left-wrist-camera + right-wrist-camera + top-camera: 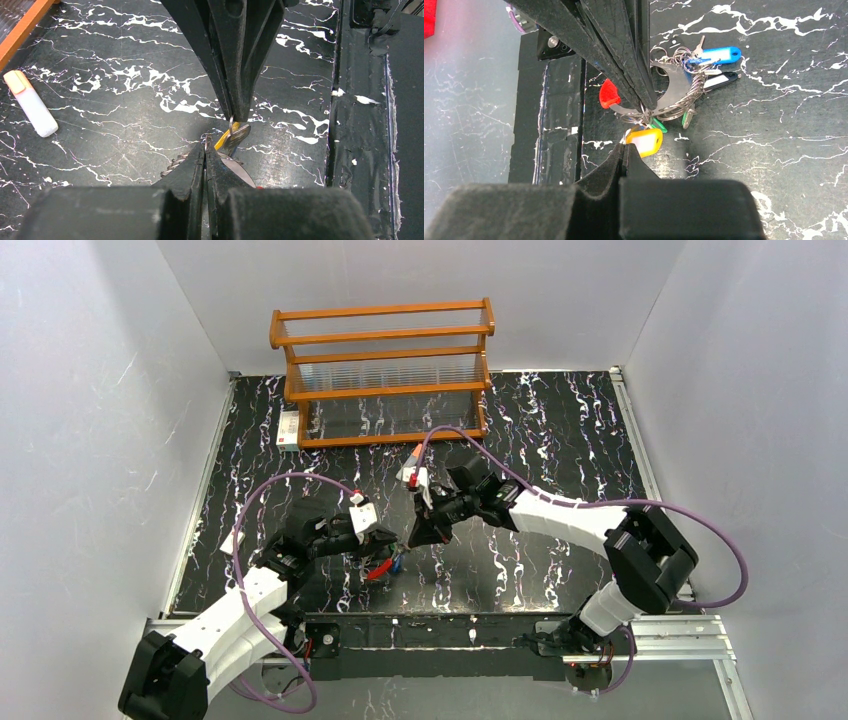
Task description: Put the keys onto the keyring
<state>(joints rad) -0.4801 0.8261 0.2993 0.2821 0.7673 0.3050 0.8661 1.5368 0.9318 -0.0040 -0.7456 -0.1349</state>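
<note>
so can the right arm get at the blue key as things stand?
Probably not yet. The right fingers are shut on the yellow key, and the left fingers, pinching the keyring, cross between them and the blue key.

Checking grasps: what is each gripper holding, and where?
Left gripper: the keyring, by its silver band beside the red section. Right gripper: apparently the yellow key, at its small wire loop.

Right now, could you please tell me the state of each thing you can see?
Left tool: shut on the keyring.
Right tool: shut on the yellow key, by its small loop.
Keyring: pinched, red section showing.
Yellow key: hanging beside the keyring, threading unclear.
Blue key: bunched at the keyring.
Capped stick: lying flat, cap on.
Rack: upright.
</note>
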